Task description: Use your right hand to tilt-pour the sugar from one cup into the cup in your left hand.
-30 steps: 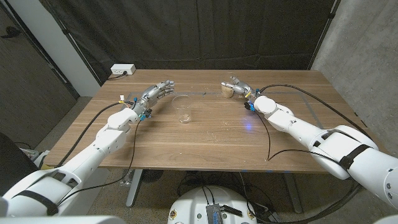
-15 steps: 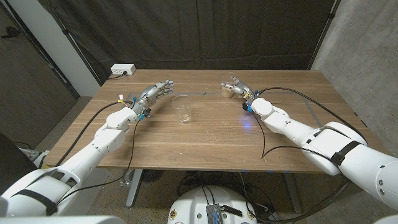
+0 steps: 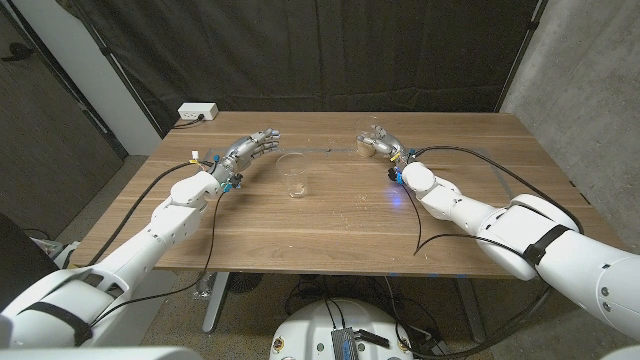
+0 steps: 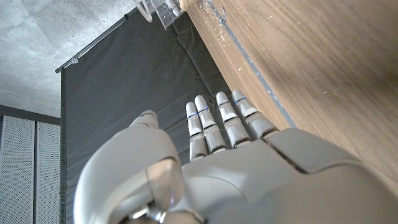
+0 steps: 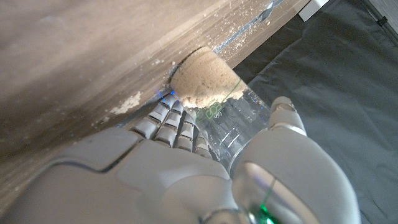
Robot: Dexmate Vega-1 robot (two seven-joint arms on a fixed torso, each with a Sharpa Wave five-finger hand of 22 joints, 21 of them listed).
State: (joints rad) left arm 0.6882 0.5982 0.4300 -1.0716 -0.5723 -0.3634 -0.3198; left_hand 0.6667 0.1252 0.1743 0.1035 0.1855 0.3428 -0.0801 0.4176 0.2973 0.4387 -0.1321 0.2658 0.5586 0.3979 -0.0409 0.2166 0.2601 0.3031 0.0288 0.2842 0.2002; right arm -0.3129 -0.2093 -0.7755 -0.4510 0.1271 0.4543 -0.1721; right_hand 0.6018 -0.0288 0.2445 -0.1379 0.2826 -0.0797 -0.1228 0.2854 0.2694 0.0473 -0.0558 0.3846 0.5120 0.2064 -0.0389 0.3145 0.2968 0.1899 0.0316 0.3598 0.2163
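Note:
A clear cup with brown sugar (image 5: 205, 93) stands at the table's far middle right, its base on the wood. My right hand (image 3: 383, 144) wraps around this sugar cup (image 3: 367, 143), with the fingers (image 5: 177, 127) on one side and the thumb (image 5: 283, 115) on the other. An empty clear cup (image 3: 294, 176) stands left of centre. My left hand (image 3: 251, 149) hovers just left of it, fingers straight and apart, holding nothing and not touching it. The sugar cup's edge (image 4: 155, 9) shows beyond my left hand (image 4: 217, 162) in the left wrist view.
Loose sugar grains (image 5: 127, 102) lie on the wood beside the sugar cup. A white power strip (image 3: 197, 112) sits at the back left corner. Black cables (image 3: 470, 150) trail over the right side of the table. A dark curtain hangs behind.
My right hand has closed in around the sugar cup, covering more of it, and the right forearm has swung left. The left hand and the empty cup have not moved.

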